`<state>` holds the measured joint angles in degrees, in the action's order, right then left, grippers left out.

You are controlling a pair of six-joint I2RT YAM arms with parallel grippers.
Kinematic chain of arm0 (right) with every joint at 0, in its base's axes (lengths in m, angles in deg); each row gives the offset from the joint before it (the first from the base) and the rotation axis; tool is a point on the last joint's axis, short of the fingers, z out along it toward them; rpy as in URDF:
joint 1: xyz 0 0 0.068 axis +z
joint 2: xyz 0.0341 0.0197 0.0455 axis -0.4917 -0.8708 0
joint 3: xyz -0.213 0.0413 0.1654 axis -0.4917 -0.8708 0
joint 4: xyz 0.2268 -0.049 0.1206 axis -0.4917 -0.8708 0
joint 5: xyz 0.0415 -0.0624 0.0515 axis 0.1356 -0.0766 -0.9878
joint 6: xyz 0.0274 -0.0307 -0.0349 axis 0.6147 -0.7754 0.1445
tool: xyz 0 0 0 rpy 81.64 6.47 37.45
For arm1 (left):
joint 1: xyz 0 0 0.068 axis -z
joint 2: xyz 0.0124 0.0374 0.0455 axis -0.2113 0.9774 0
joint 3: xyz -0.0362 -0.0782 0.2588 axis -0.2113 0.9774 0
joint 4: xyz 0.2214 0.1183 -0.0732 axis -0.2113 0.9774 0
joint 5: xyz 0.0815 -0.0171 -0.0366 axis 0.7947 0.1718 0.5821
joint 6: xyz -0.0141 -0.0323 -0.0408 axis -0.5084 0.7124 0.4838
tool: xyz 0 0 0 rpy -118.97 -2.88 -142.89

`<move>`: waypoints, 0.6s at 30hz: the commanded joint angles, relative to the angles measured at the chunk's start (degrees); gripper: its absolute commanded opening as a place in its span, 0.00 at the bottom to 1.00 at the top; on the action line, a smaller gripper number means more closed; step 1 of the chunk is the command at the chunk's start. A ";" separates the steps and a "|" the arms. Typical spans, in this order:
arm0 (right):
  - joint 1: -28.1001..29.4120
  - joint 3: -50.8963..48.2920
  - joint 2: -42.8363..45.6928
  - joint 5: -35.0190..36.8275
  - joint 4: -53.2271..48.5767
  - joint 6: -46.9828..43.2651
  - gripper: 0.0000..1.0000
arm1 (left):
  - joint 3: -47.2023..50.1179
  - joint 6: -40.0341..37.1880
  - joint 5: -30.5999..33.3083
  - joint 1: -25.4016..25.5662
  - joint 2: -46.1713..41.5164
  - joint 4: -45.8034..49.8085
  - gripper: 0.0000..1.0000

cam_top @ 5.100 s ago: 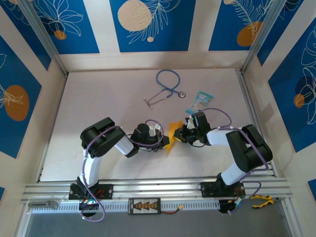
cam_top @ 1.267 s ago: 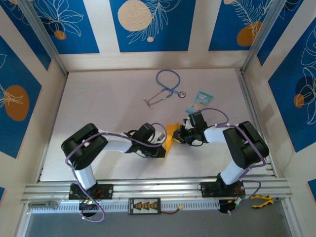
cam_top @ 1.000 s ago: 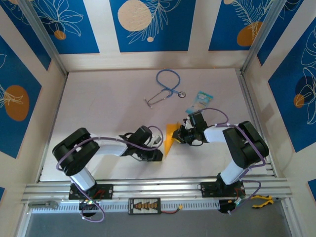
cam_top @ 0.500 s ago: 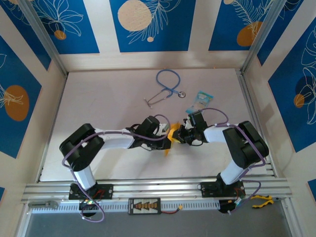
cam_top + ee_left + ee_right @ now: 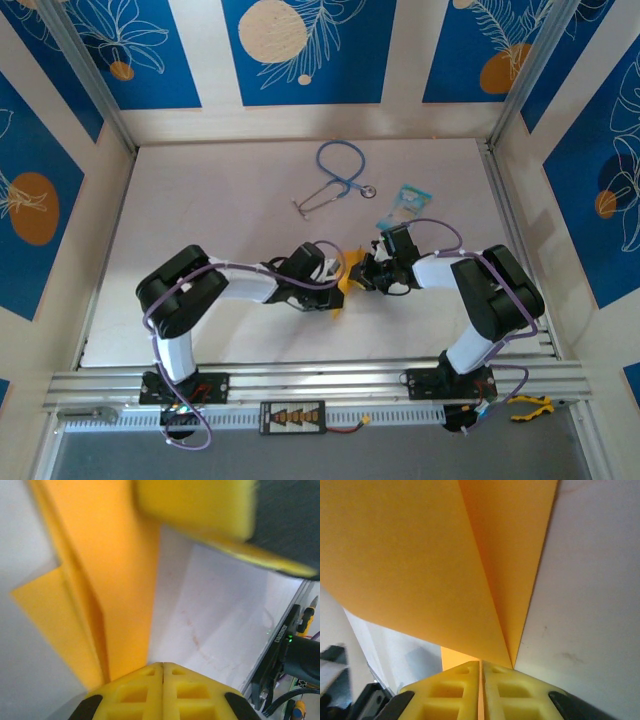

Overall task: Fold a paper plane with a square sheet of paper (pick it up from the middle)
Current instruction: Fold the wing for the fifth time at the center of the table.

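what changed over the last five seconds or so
The left gripper drew back toward the near edge, then returned and shut on the orange paper. The right gripper stayed clamped on the paper. The stethoscope and blue packet did not move.

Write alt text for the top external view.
Over a white table, the left gripper and right gripper meet, both shut, at a folded orange-yellow sheet. A blue stethoscope and a light-blue packet lie farther back.
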<state>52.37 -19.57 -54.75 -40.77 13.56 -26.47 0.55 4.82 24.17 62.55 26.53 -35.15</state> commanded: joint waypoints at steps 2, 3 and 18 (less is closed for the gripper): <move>0.37 0.35 -1.80 2.72 -2.70 -0.19 0.12 | 3.96 2.67 -1.85 1.61 0.73 -2.10 0.03; 0.37 0.40 -1.87 2.88 -2.80 -0.19 0.12 | 4.72 3.28 -2.12 1.91 0.72 -2.91 0.02; 0.38 0.52 -1.98 3.25 -3.59 -0.37 0.12 | 9.56 3.56 -5.58 3.35 -3.86 -3.65 0.04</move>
<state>52.39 -19.40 -54.80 -40.55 13.19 -26.49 7.55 7.70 23.09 64.17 23.88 -43.28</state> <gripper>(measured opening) 0.117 0.048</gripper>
